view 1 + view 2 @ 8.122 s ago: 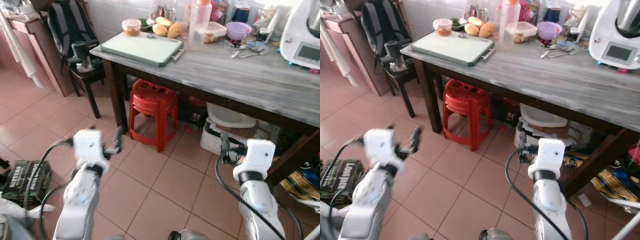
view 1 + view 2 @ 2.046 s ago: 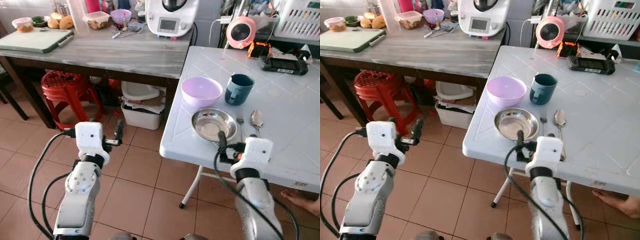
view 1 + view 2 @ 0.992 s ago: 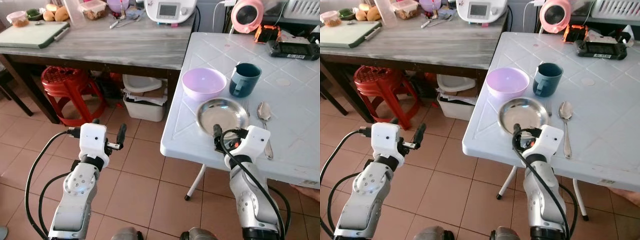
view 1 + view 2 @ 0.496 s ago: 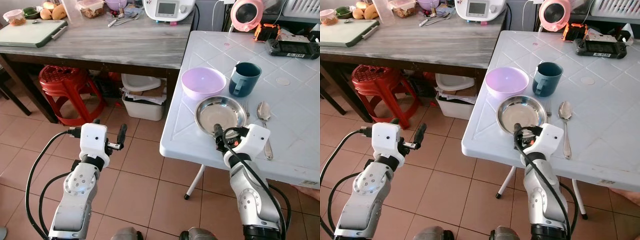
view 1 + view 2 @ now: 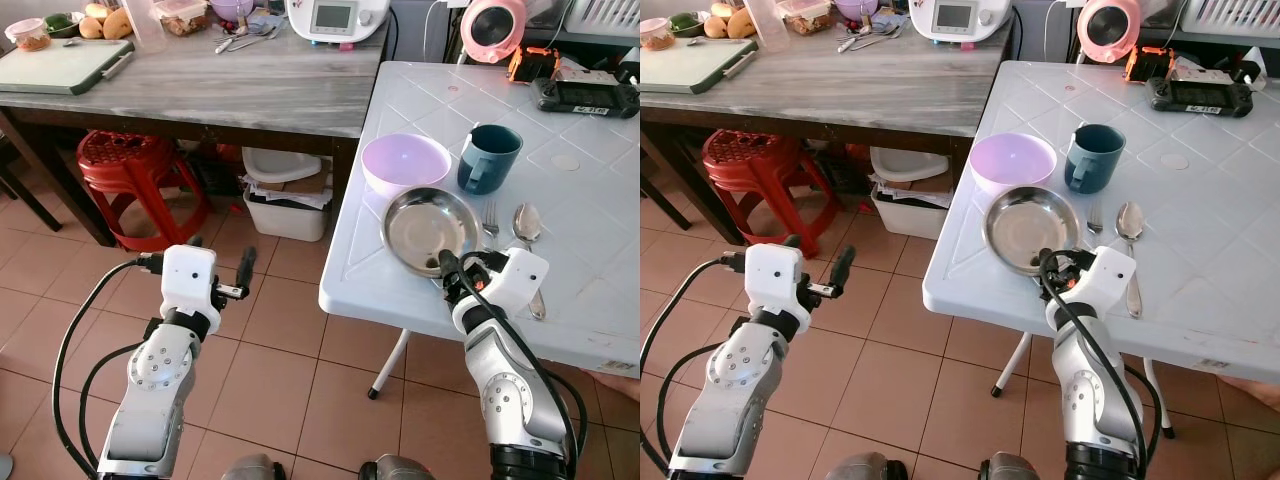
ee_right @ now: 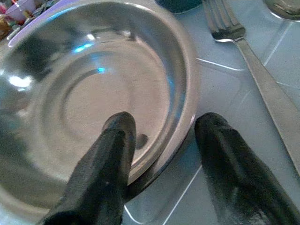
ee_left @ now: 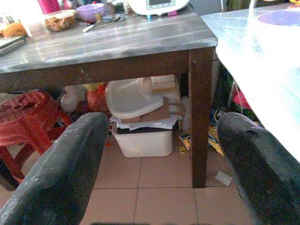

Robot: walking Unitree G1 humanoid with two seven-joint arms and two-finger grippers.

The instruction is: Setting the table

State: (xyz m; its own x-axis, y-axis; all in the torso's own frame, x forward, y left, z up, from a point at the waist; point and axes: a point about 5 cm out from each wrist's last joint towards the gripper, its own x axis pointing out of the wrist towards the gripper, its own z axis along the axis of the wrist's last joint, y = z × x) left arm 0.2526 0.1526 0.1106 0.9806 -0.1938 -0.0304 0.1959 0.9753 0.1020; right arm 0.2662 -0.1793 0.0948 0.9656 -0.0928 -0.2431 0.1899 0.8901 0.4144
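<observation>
White table (image 5: 590,190) holds the setting; steel plate (image 5: 430,230) sits at its near-left corner, purple bowl (image 5: 405,163) touching or nearly so at 11 o'clock of it, teal mug (image 5: 488,157) at 1 o'clock, fork (image 5: 492,222) and spoon (image 5: 527,228) just beside at 3 o'clock. Right gripper (image 6: 161,140) straddles the plate's rim at 5 o'clock, one finger inside, one outside, part open, not yet clamped as far as I can tell. Left gripper (image 7: 161,145) hangs wide open w/ nothing in it, over the floor. Risks, as I judge: rim is thin and slick, so a shallow pinch could slip; plate is near the table edge, so a drag toward the robot may tip it off; a sideways shove could knock the fork or bowl.
</observation>
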